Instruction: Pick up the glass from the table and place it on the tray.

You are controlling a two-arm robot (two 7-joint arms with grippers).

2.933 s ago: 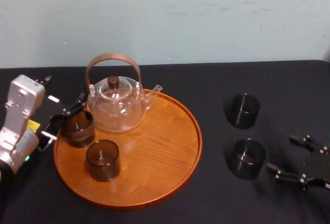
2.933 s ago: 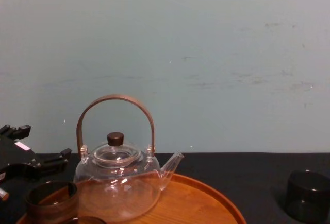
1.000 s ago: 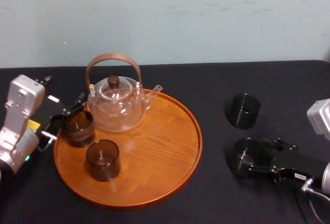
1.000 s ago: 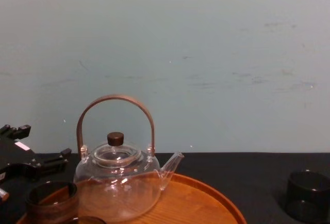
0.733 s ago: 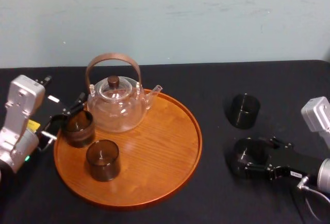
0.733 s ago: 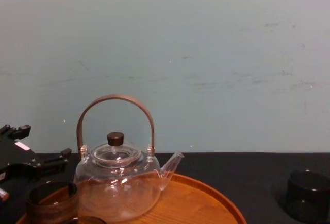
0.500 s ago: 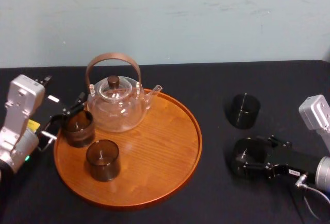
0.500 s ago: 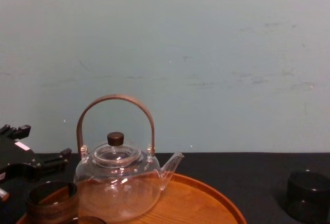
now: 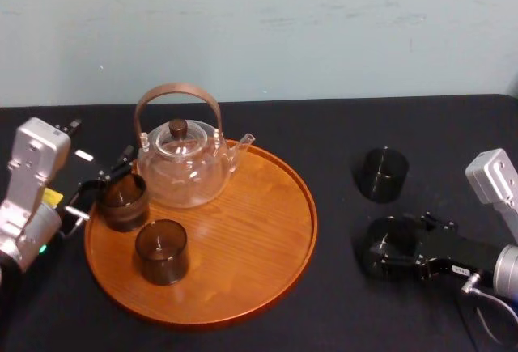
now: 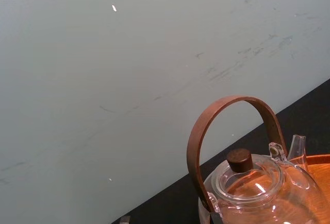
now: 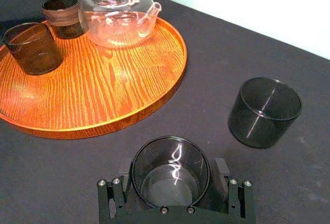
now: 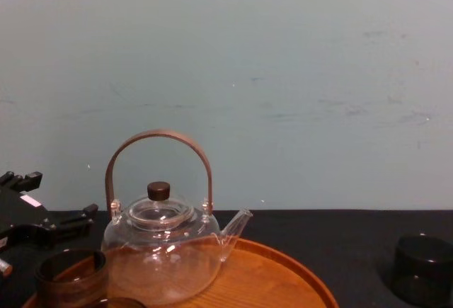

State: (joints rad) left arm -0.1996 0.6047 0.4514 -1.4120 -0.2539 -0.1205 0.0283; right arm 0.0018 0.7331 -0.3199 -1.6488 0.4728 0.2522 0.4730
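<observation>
the glass (image 11: 170, 171) stands upright on the black bench (image 9: 324, 133), to the right of the tray (image 9: 259, 231) and not touching its rim. the right claw (image 9: 396, 245) lies low on the bench, open around the glass with a finger on each side. a second dark glass (image 9: 382, 173) stands free just behind. the left claw (image 9: 104, 184) is spread wide at the tray's left edge, beside a brown glass (image 9: 123, 201); a tumbler (image 9: 161, 251) and the teapot (image 9: 182, 166) share the tray
</observation>
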